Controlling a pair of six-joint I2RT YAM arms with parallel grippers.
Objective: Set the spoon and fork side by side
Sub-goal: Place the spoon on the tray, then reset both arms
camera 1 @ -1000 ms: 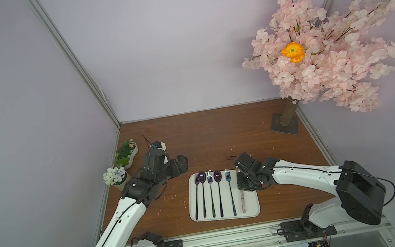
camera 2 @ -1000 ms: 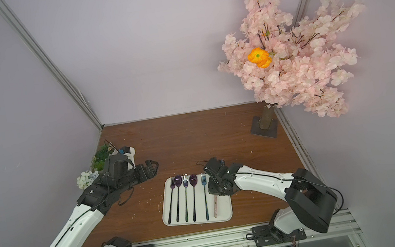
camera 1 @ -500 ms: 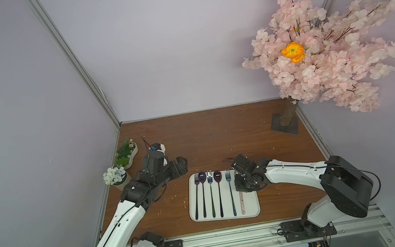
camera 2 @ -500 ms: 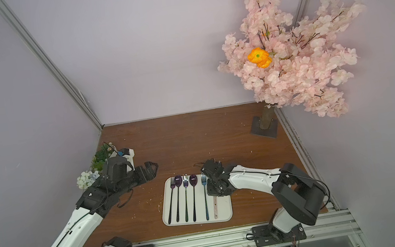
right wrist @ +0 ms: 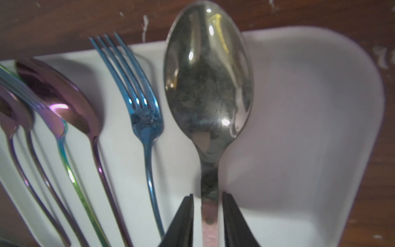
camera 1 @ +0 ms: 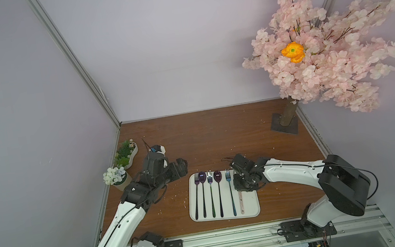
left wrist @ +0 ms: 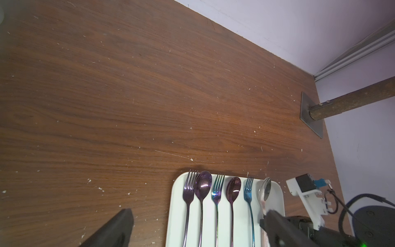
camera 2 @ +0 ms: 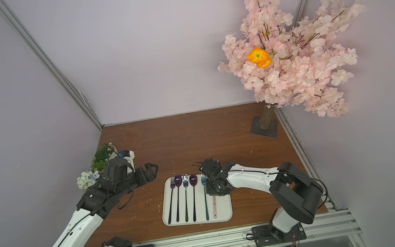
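Observation:
A silver spoon with a pink handle lies at the right end of the row on the white tray, parallel to the blue fork just left of it. My right gripper is low over the spoon's neck. It is open, with a thin gap showing between each finger and the handle. The wrist hides the spoon's bowl in both top views. My left gripper hovers wide open and holding nothing over the wood left of the tray's far corner.
Left of the blue fork on the tray lie a purple fork, two purple spoons and a rainbow fork. Two small potted plants stand at the left wall. The blossom tree's base plate is at the back right.
The right gripper's jaws have parted from the spoon's handle, which rests on the tray beside the blue fork. The left arm has barely moved.

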